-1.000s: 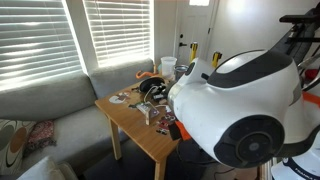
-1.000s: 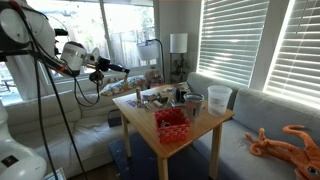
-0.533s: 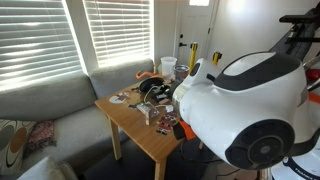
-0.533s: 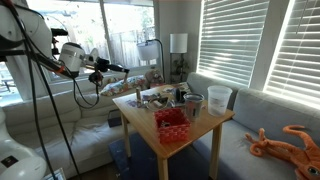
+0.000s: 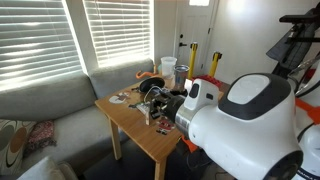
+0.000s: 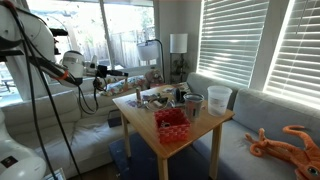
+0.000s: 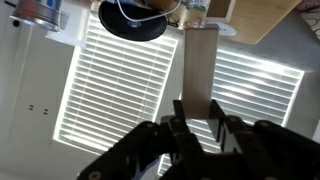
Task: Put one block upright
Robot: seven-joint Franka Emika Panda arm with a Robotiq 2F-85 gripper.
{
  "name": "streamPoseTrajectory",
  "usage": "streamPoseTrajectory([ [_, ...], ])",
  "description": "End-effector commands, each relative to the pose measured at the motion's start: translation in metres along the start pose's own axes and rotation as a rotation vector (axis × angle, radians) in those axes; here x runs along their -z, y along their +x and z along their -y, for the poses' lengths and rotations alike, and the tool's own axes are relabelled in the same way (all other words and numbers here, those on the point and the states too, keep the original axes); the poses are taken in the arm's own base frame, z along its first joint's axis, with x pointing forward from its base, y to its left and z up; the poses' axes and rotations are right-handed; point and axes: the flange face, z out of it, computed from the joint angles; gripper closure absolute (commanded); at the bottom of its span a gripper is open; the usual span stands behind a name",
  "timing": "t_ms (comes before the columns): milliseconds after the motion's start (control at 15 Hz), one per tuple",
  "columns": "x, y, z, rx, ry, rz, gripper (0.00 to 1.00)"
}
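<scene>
You kept the gripper (image 7: 197, 128) clamped on the long pale wooden block (image 7: 199, 68). In the wrist view the block stood between the two fingers and reached away from them, towards the edge of the light wooden table (image 7: 262, 18). That view appeared to be upside down, with the table along the top. A black round object (image 7: 135, 20) lay on the tabletop near the block's far end, and white window blinds (image 7: 105, 95) filled the background.

In an exterior view the gripper (image 6: 116, 72) hung in the air off the table's (image 6: 140, 112) far side, apart from the tabletop. It sat a little lower than it had a second before, and the block itself was too small to pick out there. A red basket (image 6: 172, 122) sat near the closest corner of the tabletop, in the same place as before.

In an exterior view the big white arm housing (image 5: 250, 125) had swung towards the right edge of the picture. It had uncovered more of the clutter along the table's (image 5: 135, 125) far edge than it showed a second earlier.
</scene>
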Motion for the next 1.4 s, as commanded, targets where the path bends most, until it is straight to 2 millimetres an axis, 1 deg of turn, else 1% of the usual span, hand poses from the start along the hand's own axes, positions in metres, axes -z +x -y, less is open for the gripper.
streamPoseTrajectory([
  [0, 0.009, -0.025, -0.01, 0.08, 0.095, -0.153, 0.93],
  [200, 0.01, -0.042, -0.017, 0.078, 0.135, -0.259, 0.93],
  [467, 0.005, -0.073, -0.035, -0.011, 0.145, -0.245, 0.93],
  [533, 0.003, -0.064, -0.018, 0.035, 0.125, -0.223, 0.72],
  [667, 0.002, -0.075, -0.025, 0.013, 0.125, -0.217, 0.72],
  [733, 0.002, -0.077, -0.027, 0.009, 0.124, -0.218, 0.72],
  [1333, 0.003, -0.075, -0.029, 0.003, 0.124, -0.222, 0.72],
])
